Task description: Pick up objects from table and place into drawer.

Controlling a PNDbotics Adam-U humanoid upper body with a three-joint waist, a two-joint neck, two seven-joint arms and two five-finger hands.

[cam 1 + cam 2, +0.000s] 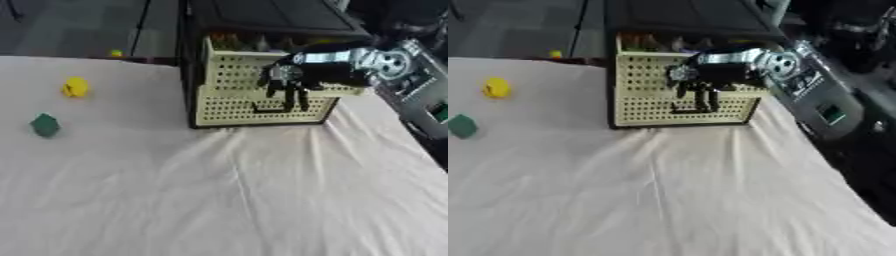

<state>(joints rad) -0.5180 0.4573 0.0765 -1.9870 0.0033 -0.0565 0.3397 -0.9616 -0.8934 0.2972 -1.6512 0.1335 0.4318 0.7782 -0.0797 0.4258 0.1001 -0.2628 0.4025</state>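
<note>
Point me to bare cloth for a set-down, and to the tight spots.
Free: the whole near cloth in front of the drawer, and the strip between it and the green block. Crowded: the drawer front, where the right hand hangs, and the yellow object.

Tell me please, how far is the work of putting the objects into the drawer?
The perforated cream drawer stands pulled open, and small things whose kind I cannot tell already show inside along its top edge. The right hand hangs over the drawer front, fingers pointing down; whether it holds anything I cannot tell. Left to do: the yellow object and the green object lie on the white tablecloth.
</note>
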